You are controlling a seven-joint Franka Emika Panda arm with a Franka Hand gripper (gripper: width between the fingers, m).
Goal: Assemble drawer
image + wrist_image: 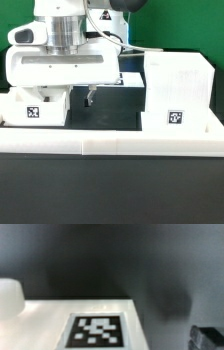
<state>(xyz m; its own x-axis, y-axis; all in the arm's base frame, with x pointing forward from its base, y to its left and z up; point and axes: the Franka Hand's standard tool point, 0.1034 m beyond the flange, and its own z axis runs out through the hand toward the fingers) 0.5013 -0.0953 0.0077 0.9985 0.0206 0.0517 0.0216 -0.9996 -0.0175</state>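
The tall white drawer case (178, 92) stands at the exterior view's right, a square tag (176, 117) on its front. A small white tray (38, 108) with a tag sits at the left. A second white part (130, 80) lies behind, between them. My gripper (88, 98) hangs low astride the tray's right wall, holding nothing. In the wrist view a white tagged surface (98, 330) lies right below; I cannot tell which part it is. One dark finger (208, 337) shows at the edge, so the jaws stand wide apart.
A long low white rail (110, 145) runs across the middle of the table, in front of the tray and case. A rounded white shape (8, 294) sits beside the tagged surface. The dark table (150, 263) lies beyond it. Cables hang behind the arm.
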